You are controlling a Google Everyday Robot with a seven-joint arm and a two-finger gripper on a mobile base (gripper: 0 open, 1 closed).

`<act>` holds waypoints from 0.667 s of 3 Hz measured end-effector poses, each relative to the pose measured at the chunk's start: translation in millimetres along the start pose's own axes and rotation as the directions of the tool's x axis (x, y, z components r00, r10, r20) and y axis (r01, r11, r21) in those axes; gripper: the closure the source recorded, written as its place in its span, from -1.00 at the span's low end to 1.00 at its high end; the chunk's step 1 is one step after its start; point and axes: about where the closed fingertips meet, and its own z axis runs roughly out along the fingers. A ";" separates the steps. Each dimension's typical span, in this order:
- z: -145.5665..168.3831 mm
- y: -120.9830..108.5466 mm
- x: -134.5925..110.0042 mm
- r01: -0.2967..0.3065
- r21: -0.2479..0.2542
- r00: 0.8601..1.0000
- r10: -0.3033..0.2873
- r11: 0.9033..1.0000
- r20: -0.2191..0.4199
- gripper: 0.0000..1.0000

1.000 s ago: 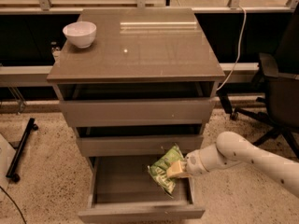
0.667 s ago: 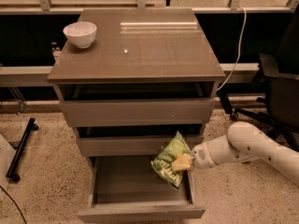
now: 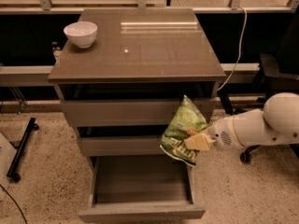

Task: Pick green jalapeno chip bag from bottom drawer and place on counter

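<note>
We can read no words anywhere; the green jalapeno chip bag (image 3: pixel 182 125) carries pale lettering (we cannot make it out); the claw (image 3: pixel 198 142) grips it above the open bottom drawer (image 3: pixel 140 213).

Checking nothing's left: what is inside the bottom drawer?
The bottom drawer shows bare floor; rear hidden under the middle drawer. The gripper holds the green jalapeno chip bag above its right edge.

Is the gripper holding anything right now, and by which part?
Yes. The gripper holds the green jalapeno chip bag by its lower edge on the arm's side, in the air above the open bottom drawer.
</note>
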 end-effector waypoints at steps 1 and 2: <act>-41.0 17.8 -26.3 0.114 0.044 0.993 -0.116 0.992 0.034 1.00; -64.9 28.3 -42.0 0.180 0.072 0.982 -0.184 0.981 0.050 1.00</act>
